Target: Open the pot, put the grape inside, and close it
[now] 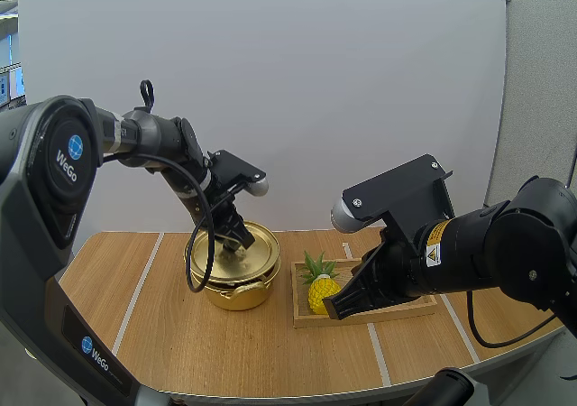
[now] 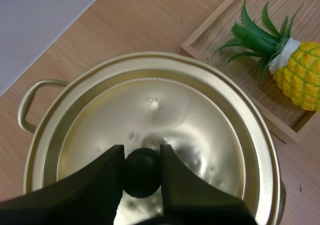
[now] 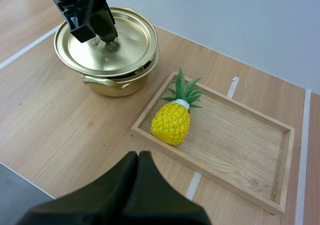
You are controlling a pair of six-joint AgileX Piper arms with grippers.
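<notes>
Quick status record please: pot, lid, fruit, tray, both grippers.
pot: gold metal pot on the wooden table, beside the tray
lid: gold lid, held tilted over the pot
left gripper: fingers pinch the lid's black round knob
fruit: yellow pineapple, lying in the tray at the end nearest the pot
tray: shallow wooden tray
right gripper: fingers shut, holding nothing, above the table by the tray's near edge

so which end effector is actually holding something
The left end effector, pinching the lid's black knob; the right end effector is shut on nothing.
</notes>
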